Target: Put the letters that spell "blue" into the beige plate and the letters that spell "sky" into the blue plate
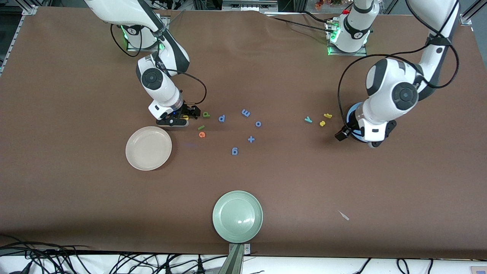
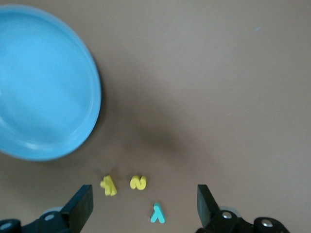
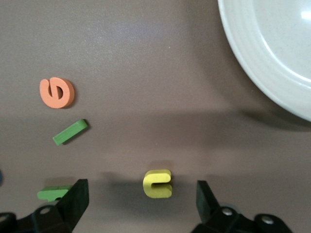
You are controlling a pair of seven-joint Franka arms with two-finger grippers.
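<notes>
Yellow "u" [image 3: 157, 183] lies between open right pincer [image 3: 141, 201] fingers.

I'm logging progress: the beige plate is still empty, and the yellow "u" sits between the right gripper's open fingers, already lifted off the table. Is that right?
Not quite. The yellow "u" is not lifted; it lies flat on the table between the right gripper's open fingers, as the right wrist view shows. The beige plate is indeed empty.

Matt foam letters [image 3: 157, 183], glossy green plate [image 1: 222, 224]
</notes>
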